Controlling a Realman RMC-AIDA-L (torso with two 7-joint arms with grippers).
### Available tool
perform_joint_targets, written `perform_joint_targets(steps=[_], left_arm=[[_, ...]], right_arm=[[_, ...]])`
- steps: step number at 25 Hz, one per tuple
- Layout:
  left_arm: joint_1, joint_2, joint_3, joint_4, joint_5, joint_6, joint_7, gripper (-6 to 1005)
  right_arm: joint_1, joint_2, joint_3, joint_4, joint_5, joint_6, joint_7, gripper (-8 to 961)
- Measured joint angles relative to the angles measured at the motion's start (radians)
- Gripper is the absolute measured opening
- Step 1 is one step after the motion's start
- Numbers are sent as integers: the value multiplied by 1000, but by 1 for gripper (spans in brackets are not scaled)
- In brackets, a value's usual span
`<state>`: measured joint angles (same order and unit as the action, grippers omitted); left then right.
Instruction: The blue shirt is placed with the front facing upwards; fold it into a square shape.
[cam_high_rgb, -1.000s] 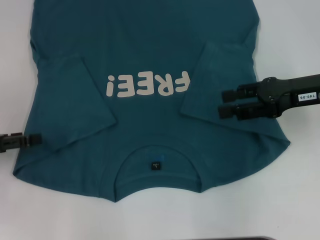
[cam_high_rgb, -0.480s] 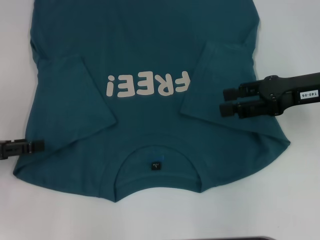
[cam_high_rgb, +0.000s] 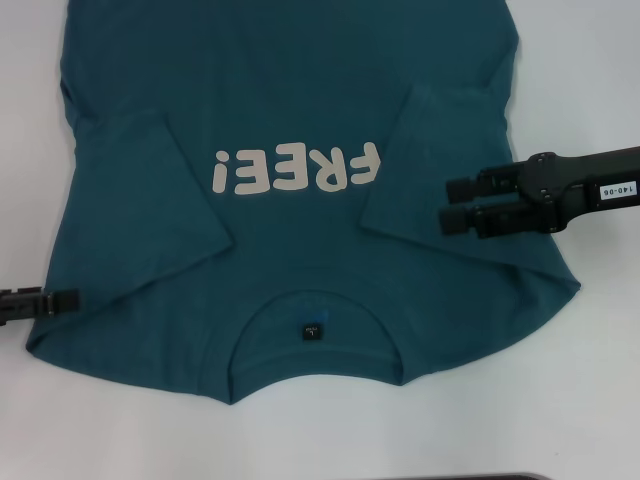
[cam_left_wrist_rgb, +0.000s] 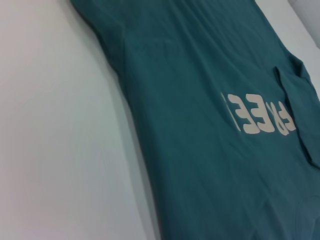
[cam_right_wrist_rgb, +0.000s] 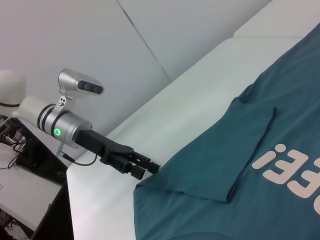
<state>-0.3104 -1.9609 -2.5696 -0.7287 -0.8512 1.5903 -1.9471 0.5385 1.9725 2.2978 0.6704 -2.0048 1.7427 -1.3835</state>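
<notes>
The blue shirt (cam_high_rgb: 300, 100) lies front up on the white table, collar and dark neck label (cam_high_rgb: 313, 330) nearest me, cream "FREE!" lettering (cam_high_rgb: 297, 170) across the chest. Both sleeves are folded inward over the body. My left gripper (cam_high_rgb: 72, 299) sits low at the shirt's left shoulder edge, tips just touching the fabric; in the right wrist view the left gripper (cam_right_wrist_rgb: 150, 171) shows its two fingers wide apart, nothing between them. My right gripper (cam_high_rgb: 447, 204) hovers open over the edge of the folded right sleeve. The left wrist view shows only the shirt (cam_left_wrist_rgb: 200, 125) and table.
Bare white table (cam_high_rgb: 590, 400) surrounds the shirt on the left, right and near sides. A dark object (cam_high_rgb: 470, 477) pokes in at the near edge. The right wrist view shows the table's left edge (cam_right_wrist_rgb: 70, 175), with cables and equipment beyond it.
My left gripper slid along the shirt's left edge toward the collar side, pushed briefly onto the fabric, then drew back a little. The right gripper and the shirt stayed still.
</notes>
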Motion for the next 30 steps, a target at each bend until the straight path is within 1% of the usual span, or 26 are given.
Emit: perform_joint_targets(steps=[6,23,27,30], left_arm=[[3,1,-15,0,0,0,-1,873],[-13,-1,-3,0,0,-1,-9,874],[-13,-1,-1,0,2,23,-5,874],[-16,-1,-2,0,3,67,5,874]], right_arm=[[0,0,0,0,0,0,1,699],[0,0,0,-1,0,0,2,701],[0,0,0,-1,0,0,2,700],[0,-1,0,0,0,0,2,700]])
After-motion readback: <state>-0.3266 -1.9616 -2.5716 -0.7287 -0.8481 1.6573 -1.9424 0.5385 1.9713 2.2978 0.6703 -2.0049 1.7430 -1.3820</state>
